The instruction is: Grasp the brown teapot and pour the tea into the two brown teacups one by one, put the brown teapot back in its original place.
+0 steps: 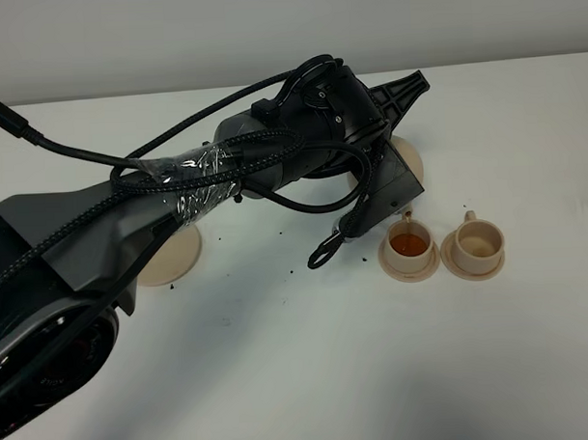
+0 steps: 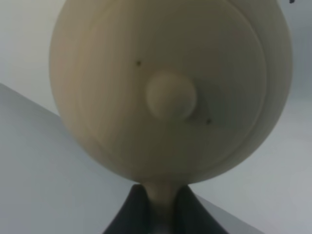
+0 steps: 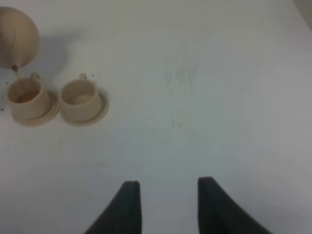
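Note:
My left gripper [image 1: 383, 130] reaches across the middle and is shut on the brown teapot's handle [image 2: 158, 209]. The teapot [image 2: 170, 92] fills the left wrist view, lid and knob facing the camera. In the exterior view only a tan edge of it [image 1: 414, 160] shows behind the gripper. It is tilted above the left teacup [image 1: 409, 246], which holds brown tea. In the right wrist view the teapot [image 3: 17, 34] hangs over that cup [image 3: 25, 97], spout down. The right teacup [image 1: 474, 243] looks empty. My right gripper [image 3: 168, 204] is open and empty over bare table.
The flat round tan dish [image 1: 179, 258] lies at the left, partly under my left arm. Small dark specks dot the white table [image 1: 308, 355] near the cups. Black cables [image 1: 324, 248] loop off the left arm close to the left cup.

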You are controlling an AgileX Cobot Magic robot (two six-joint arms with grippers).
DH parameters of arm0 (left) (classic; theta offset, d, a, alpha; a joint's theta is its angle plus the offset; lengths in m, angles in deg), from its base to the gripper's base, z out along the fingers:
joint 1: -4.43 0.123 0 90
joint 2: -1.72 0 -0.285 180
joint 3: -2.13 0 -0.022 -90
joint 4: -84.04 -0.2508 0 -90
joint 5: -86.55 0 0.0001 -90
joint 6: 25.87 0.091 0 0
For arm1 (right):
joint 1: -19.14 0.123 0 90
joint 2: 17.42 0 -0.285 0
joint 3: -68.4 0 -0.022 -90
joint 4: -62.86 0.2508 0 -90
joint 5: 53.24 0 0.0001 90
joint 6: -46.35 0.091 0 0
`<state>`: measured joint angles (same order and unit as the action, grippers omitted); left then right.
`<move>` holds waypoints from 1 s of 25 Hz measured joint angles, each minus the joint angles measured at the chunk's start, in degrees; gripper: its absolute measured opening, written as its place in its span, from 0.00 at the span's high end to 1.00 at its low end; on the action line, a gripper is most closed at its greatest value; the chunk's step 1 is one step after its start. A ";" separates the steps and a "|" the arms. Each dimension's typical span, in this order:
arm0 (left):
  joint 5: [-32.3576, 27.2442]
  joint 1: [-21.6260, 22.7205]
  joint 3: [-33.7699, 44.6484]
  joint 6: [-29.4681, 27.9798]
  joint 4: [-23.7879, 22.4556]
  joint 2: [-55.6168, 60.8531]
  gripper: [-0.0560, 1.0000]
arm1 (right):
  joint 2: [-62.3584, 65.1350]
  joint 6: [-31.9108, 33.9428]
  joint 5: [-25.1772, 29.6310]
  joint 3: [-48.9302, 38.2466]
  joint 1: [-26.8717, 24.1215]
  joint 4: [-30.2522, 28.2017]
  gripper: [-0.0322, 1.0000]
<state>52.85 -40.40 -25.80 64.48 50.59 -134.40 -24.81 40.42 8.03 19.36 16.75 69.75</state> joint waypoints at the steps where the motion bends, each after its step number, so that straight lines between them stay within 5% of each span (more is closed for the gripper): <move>1: -0.01 0.00 0.00 0.00 0.00 0.00 0.80 | 0.00 0.00 0.00 0.00 0.00 0.00 0.67; 25: 2.97 0.00 0.00 0.00 -3.01 0.00 0.80 | 0.00 0.00 0.00 0.00 0.00 0.00 0.67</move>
<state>55.82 -40.40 -25.80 64.48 47.58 -134.40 -24.81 40.42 8.03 19.36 16.75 69.75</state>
